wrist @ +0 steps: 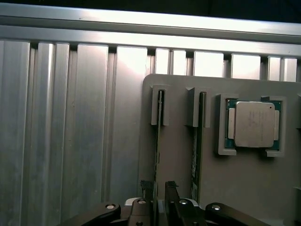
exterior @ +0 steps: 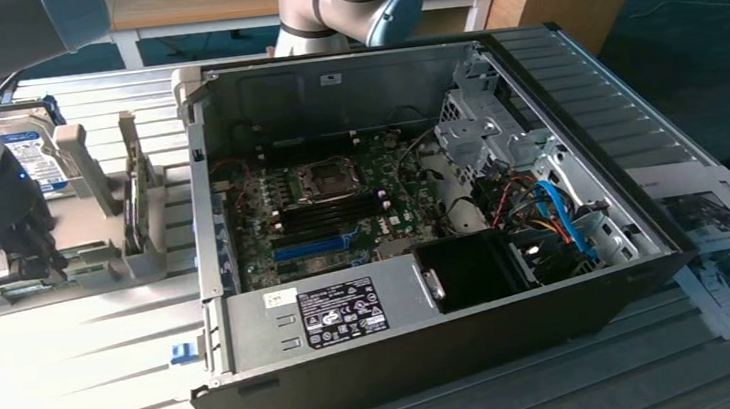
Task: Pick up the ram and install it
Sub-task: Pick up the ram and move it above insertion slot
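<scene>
While the tool (wrist: 159, 190) hangs over one end of the grey holder (wrist: 178, 141), its fingers (wrist: 146, 188) stand narrowly parted, one on each side of the ram (wrist: 159, 141). A thin gap shows beside the board, so my reading is that nothing is gripped yet.

- Ram: edge-up in the holder slot farthest from the processor (wrist: 254, 125). A second stick (wrist: 198, 141) sits in the next slot, between the two.
- Holder lies on the ribbed metal surface (wrist: 70, 141). In the exterior view it is to the left of the open computer case (exterior: 420, 360), with the tool (exterior: 17, 268) low over it.

Risks, as judged:
- Fingers off-centre: one pad lands first, tips the ram in its slot, and it binds on the lift.
- The second stick is just beside the ram, so the nearer finger could clip it.
- Hold is near one end, so the ram may pivot and hang skewed.
- Thin board: a weak pinch could let it slip.
</scene>
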Robot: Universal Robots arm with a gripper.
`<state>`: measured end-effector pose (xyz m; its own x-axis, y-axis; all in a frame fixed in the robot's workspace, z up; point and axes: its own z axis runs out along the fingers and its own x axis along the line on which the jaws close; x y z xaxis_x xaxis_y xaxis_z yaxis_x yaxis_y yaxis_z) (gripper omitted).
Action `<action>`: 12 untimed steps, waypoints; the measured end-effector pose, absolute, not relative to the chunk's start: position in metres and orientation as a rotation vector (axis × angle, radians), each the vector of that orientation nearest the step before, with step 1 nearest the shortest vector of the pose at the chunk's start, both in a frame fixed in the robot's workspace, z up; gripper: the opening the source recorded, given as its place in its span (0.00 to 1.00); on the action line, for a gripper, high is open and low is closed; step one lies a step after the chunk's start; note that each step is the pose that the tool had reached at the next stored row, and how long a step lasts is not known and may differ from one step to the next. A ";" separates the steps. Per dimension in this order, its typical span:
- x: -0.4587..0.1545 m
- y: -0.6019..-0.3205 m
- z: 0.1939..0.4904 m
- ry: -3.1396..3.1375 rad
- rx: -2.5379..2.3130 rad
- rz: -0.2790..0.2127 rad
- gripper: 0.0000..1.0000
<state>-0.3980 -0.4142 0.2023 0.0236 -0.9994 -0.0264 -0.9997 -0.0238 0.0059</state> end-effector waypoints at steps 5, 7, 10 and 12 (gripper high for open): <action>-0.398 -0.414 0.202 2.185 -2.237 0.036 0.25; -0.397 -0.414 0.202 2.185 -2.237 0.036 0.25; -0.397 -0.414 0.202 2.185 -2.237 0.036 0.25; -0.397 -0.414 0.202 2.185 -2.237 0.036 0.25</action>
<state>-0.3971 -0.4142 0.2022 0.0236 -0.9994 -0.0265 -0.9997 -0.0238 0.0058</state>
